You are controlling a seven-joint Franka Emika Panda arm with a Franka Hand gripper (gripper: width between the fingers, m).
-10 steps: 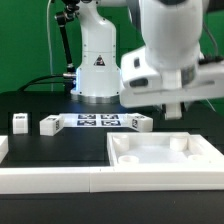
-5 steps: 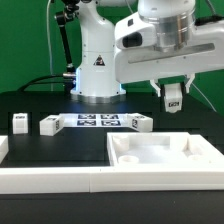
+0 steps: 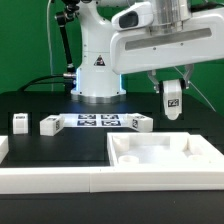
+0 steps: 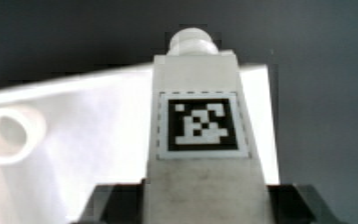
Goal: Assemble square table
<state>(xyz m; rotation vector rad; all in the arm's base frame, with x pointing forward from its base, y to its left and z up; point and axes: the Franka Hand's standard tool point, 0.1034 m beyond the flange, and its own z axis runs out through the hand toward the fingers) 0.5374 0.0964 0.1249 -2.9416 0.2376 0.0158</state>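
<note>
The white square tabletop [image 3: 163, 160] with its raised rim lies at the front of the exterior view's right. My gripper [image 3: 173, 92] hangs above it, shut on a white tagged leg [image 3: 173, 99] that points downward. In the wrist view the leg [image 4: 202, 110] fills the middle, tag facing the camera, with the tabletop [image 4: 51, 120] behind it. Three more legs lie on the black table: one [image 3: 19, 122] at the far left, one [image 3: 50, 124] beside it, one [image 3: 138, 123] near the middle.
The marker board [image 3: 97, 121] lies flat in front of the robot base [image 3: 97, 70]. A long white rail [image 3: 50, 180] borders the table's front edge. A green backdrop stands behind.
My gripper has risen with the leg in it, and the arm has lifted away from the tabletop toward the top of the exterior view.
</note>
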